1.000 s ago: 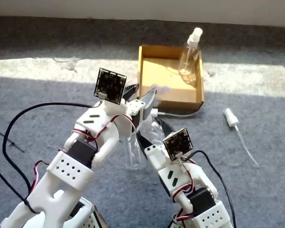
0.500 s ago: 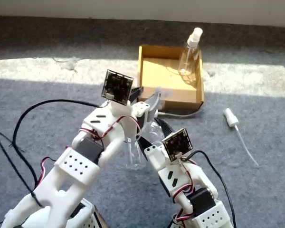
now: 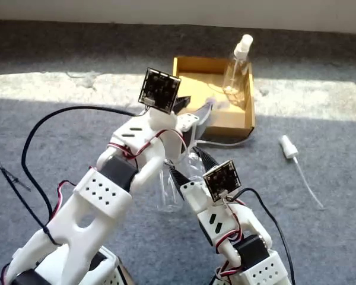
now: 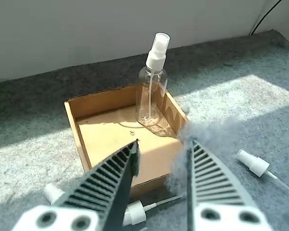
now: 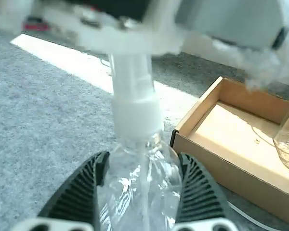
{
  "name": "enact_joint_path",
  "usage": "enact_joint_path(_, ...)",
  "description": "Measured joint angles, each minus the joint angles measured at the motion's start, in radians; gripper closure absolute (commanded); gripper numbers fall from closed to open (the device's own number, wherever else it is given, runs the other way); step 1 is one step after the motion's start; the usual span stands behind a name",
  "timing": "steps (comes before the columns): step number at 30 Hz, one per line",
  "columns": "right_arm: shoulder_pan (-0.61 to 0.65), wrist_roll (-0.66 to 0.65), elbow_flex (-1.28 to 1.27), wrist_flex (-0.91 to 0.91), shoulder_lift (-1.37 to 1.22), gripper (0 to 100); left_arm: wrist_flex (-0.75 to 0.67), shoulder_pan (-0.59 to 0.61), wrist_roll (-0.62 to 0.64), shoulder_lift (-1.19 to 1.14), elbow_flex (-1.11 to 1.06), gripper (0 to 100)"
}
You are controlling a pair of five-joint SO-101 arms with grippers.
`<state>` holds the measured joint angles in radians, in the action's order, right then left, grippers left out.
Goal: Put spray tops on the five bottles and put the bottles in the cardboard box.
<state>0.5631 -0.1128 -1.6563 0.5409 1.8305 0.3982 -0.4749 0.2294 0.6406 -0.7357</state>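
My right gripper [image 5: 142,166] is shut on a clear bottle [image 5: 137,192] that stands upright with a white spray top [image 5: 135,108] on its neck. In the high view the same bottle [image 3: 173,187] stands between the two arms. My left gripper [image 4: 162,144] is open and holds nothing. It hovers above the bottle, facing the cardboard box [image 4: 77,122]. From above, the left gripper [image 3: 197,119] sits at the box's [image 3: 177,89] near edge. A second capped bottle [image 3: 237,68] stands in the box's far right corner.
Loose spray tops lie on the grey carpet: one [image 3: 288,147] right of the box with its tube trailing, another [image 4: 134,212] just before the box front, a third [image 4: 53,191] beside it. Black cables run along the left side.
My left gripper has risen off the held bottle's spray top and moved toward the box, open. The right gripper and its bottle stayed put.
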Motion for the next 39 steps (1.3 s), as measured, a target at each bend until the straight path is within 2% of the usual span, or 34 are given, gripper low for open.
enact_joint_path(5,0.000,0.000,0.000,0.000,0.000,99.5,0.133,0.006,0.000,0.101,0.114,84)
enact_joint_path(10,-0.012,-0.071,0.000,0.000,0.000,99.5,0.258,0.140,0.000,0.226,0.103,84)
enact_joint_path(16,-0.218,-0.144,0.017,-0.152,-0.002,99.5,0.402,0.341,0.000,0.414,-0.126,84)
enact_joint_path(20,-0.348,-0.192,0.091,-0.293,-0.098,99.5,0.374,0.382,0.000,0.554,-0.354,84)
enact_joint_path(26,-0.365,-0.209,0.354,-0.434,-0.497,99.5,0.150,0.342,0.000,0.724,-0.664,84)
enact_joint_path(28,-0.367,-0.169,0.473,-0.442,-0.666,99.5,0.126,0.341,0.000,0.763,-0.694,83)
enact_joint_path(32,-0.371,0.009,0.694,-0.437,-0.947,99.5,0.109,0.338,-0.005,0.792,-0.706,83)
enact_joint_path(36,-0.336,0.199,0.806,-0.293,-0.999,99.5,0.107,0.276,-0.129,0.793,-0.706,83)
enact_joint_path(39,-0.253,0.252,0.813,-0.157,-0.993,99.5,0.107,0.198,-0.195,0.793,-0.706,76)
